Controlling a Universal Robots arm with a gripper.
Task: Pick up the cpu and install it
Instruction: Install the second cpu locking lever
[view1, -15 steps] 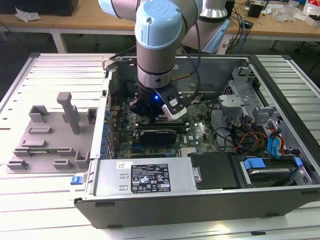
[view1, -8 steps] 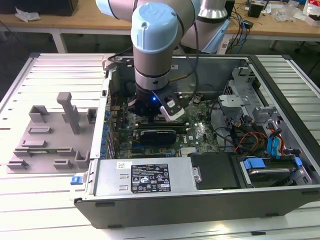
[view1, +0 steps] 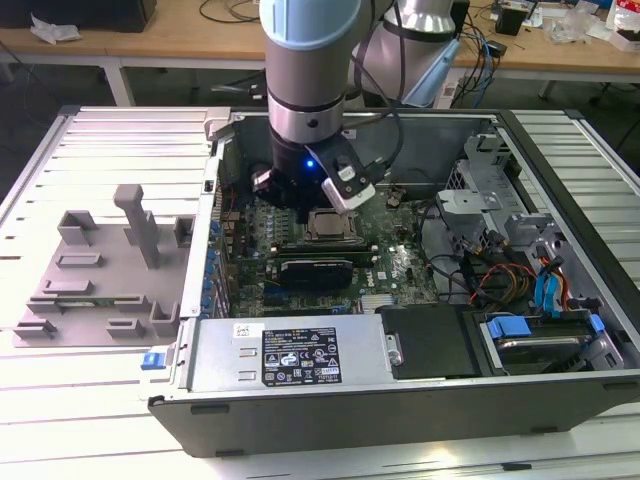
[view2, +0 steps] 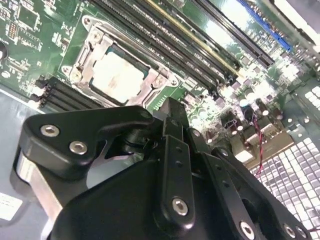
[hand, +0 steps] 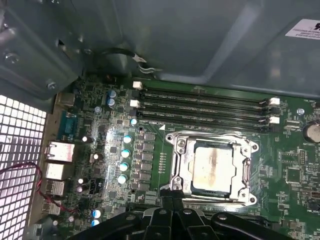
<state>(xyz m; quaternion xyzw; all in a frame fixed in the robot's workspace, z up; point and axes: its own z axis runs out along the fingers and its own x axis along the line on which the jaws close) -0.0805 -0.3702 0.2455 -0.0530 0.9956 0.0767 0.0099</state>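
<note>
The cpu (view1: 325, 225) (view2: 117, 75) (hand: 212, 167), a flat square chip with a smudged silver top, lies in its socket on the green motherboard, with the metal bracket frame (hand: 180, 165) lying flat around it. My gripper (view1: 298, 205) (view2: 170, 107) (hand: 172, 196) hangs inside the open computer case, a little above the board and just beside the socket's edge. Its black fingertips look pressed together with nothing between them. It does not touch the chip.
Long memory slots (hand: 200, 107) run beside the socket. The case walls (view1: 215, 200) hem the board in, with the power supply (view1: 290, 350) at the front, and drives and cables (view1: 530, 330) on the exterior view's right. A grey tray (view1: 100, 290) with upright blocks lies outside the case.
</note>
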